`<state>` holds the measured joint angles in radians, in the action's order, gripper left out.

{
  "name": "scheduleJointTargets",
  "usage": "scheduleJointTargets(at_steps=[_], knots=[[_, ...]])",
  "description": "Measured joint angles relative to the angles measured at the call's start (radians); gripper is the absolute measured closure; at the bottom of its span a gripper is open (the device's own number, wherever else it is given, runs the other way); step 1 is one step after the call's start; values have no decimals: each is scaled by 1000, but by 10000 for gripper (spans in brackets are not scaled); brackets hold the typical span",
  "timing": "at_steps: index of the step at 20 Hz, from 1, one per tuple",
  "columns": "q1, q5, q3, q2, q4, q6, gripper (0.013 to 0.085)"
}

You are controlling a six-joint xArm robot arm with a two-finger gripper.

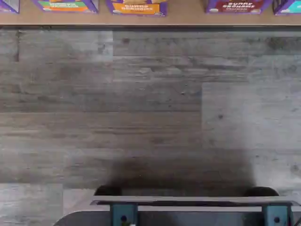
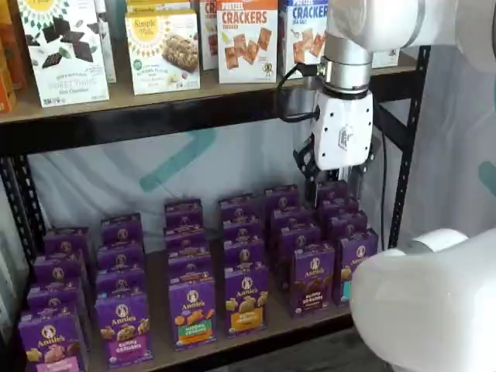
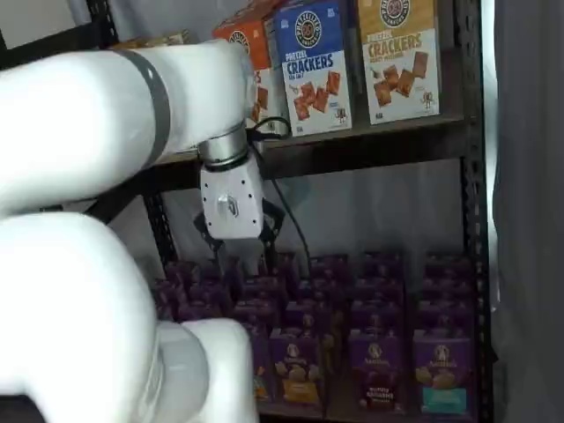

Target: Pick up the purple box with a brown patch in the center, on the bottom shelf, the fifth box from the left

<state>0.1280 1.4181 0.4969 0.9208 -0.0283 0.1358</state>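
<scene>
The purple box stands upright at the front of the bottom shelf, with brown crackers pictured mid-front and a brown band below. It also shows as the purple box. In the wrist view the brown-banded foot of the purple box is seen beside those of other boxes, on the shelf board. My gripper hangs in front of the rack, above the box and slightly right of it, apart from it. Its two black fingers stand open with nothing between them. The gripper also shows below its white body.
A yellow-orange banded carton stands left of the target and a teal banded one right of it. Cracker boxes fill the upper board. A black rack post is at the right. A white arm link fills the foreground. Grey floor lies below.
</scene>
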Motion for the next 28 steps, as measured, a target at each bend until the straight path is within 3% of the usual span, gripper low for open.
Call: scheduleJointTargets(at_steps=[3,11,28], knots=[[29,-22,-12,14,54,37,130],[29,-62,-24,-28,87,46,130],[-2,-390,-81,-273,71,26,130]])
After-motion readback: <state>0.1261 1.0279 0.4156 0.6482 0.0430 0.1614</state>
